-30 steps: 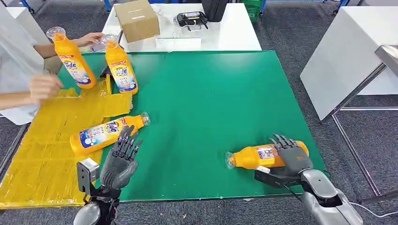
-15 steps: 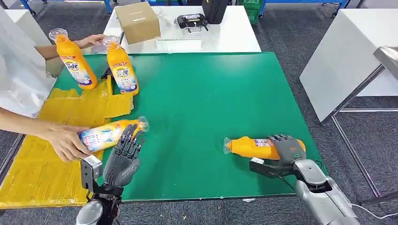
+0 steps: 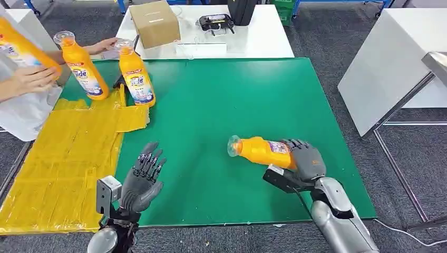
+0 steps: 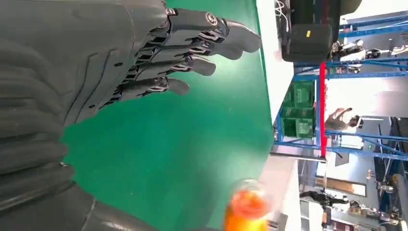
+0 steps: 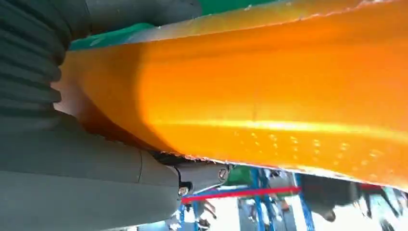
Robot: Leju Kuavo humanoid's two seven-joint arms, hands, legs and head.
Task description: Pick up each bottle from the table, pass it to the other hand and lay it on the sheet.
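Right hand (image 3: 305, 158) grips the orange bottle (image 3: 258, 149); left hand (image 3: 141, 179) spread, holding nothing.

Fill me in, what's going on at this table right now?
The right robot hand grips an orange bottle lying sideways, cap toward the left robot hand, which waits open above the green table. A person's hand holds another bottle off to the side. Two bottles stand upright at the far end of the yellow sheet.
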